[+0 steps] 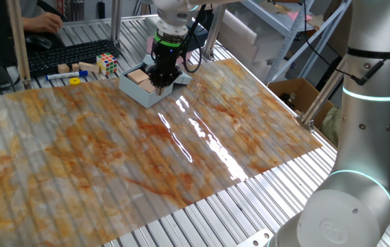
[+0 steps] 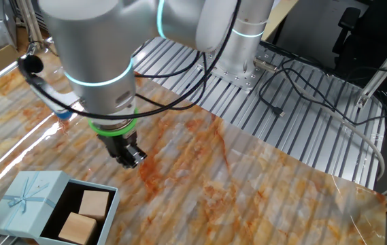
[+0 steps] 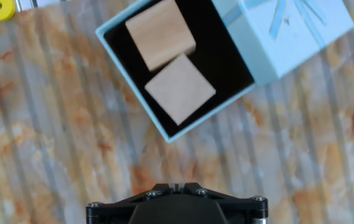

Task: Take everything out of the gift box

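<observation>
The pale blue gift box [image 3: 133, 87] stands open, its ribboned lid [image 3: 288, 31] folded out beside it. Two tan wooden blocks lie side by side in its dark inside, one [image 3: 160, 32] farther from me and one [image 3: 180, 88] nearer. My gripper [image 3: 175, 185] is shut and empty. It hovers above the table just off the box's long side, not touching it. In one fixed view the gripper [image 1: 160, 87] hangs by the box [image 1: 140, 95]. In the other fixed view the gripper [image 2: 134, 160] is up and right of the box [image 2: 113, 194] and its blocks [image 2: 94, 203].
A Rubik's cube [image 1: 108, 64], small wooden cubes [image 1: 63, 68] and a yellow disc [image 1: 75, 81] lie to the left of the box near a keyboard. A cardboard carton [image 1: 297, 92] stands off the table's right side. The marbled mat [image 1: 181, 158] stretches toward the front.
</observation>
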{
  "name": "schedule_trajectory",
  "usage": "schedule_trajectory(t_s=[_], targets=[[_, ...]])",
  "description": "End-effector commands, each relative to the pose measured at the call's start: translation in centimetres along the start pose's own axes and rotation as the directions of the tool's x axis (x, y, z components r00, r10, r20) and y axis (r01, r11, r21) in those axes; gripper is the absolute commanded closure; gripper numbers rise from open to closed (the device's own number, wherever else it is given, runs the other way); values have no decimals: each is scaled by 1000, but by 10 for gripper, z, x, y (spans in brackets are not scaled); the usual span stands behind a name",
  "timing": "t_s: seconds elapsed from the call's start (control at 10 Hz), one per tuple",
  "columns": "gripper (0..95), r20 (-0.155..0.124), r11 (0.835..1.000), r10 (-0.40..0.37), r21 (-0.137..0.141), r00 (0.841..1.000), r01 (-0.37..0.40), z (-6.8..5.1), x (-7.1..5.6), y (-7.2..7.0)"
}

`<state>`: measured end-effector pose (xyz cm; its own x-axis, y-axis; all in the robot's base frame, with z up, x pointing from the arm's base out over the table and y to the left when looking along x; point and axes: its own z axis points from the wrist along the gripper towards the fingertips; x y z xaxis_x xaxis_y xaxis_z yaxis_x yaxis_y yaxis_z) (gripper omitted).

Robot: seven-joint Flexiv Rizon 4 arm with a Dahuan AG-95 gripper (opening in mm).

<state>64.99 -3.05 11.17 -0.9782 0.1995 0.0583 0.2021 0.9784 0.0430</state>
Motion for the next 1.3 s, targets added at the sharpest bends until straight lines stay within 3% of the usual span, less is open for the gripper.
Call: schedule_trajectory(t_s=[0.1, 0.4, 0.7, 1.3], targets=[[950, 5, 1000, -1, 3, 1000, 1, 2, -4, -2], [950, 5, 1000, 9, 0, 1000, -9, 4, -4, -1], [950, -13, 999, 6, -43, 1000, -6, 4, -4, -1], [950, 26, 998, 42, -38, 999, -41, 4, -4, -1]])
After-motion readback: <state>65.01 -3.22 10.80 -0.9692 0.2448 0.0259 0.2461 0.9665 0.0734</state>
